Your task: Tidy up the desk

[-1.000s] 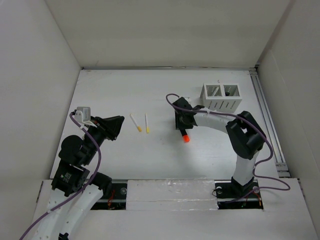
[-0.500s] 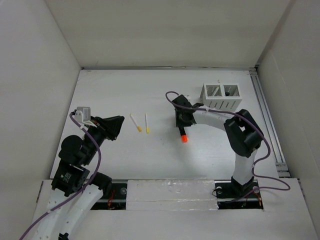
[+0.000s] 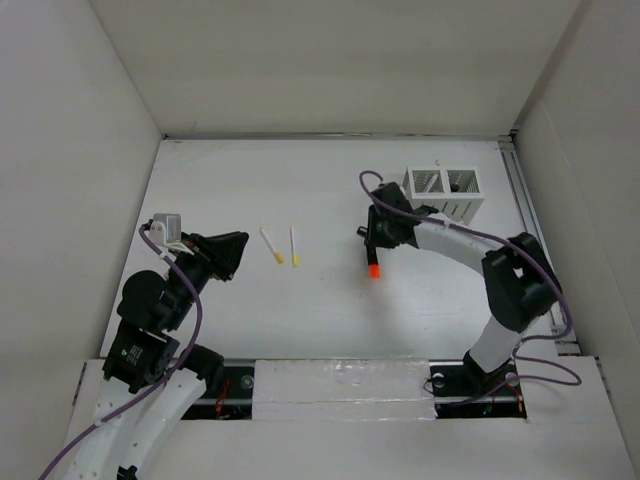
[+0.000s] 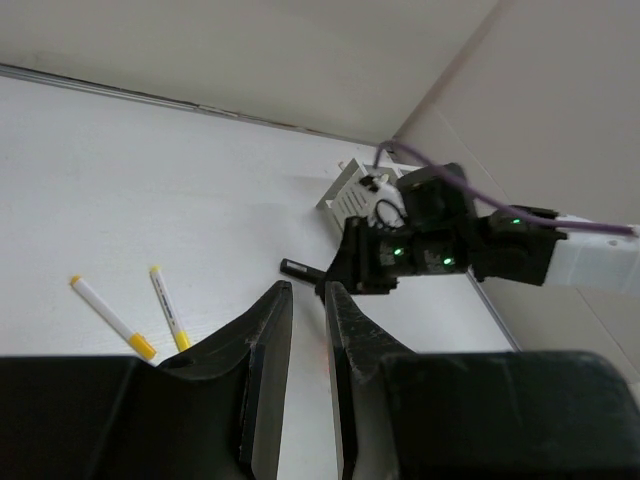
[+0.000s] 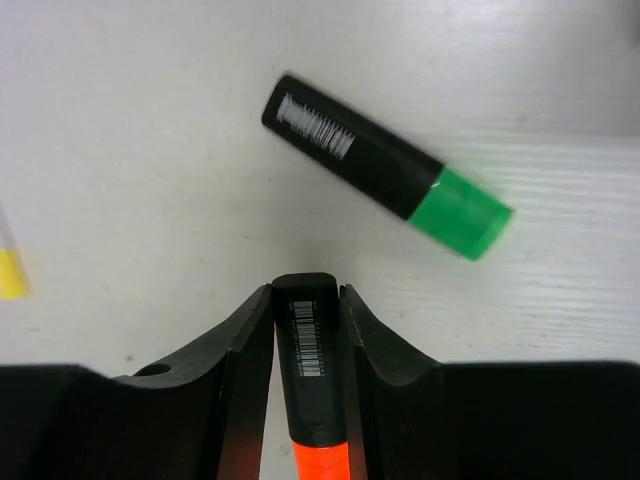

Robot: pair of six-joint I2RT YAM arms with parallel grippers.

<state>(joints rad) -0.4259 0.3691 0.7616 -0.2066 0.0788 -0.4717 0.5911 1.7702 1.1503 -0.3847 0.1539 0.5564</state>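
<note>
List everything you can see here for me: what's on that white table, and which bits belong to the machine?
desk: 1, white, under everything; metal rail along its right edge
yellow-capped pens: 2, white, lying side by side but apart, left of centre
orange-capped marker: 1, black body, clamped in the right gripper
green-capped marker: 1, black body, lying flat on the desk just beyond that gripper
slotted box: 1, white, two compartments, far right; something dark in the right one, too small to tell
left gripper: 1, black, fingers narrowly apart, empty, near left
right gripper: 1, black, shut on the orange-capped marker, near the slotted box
</note>
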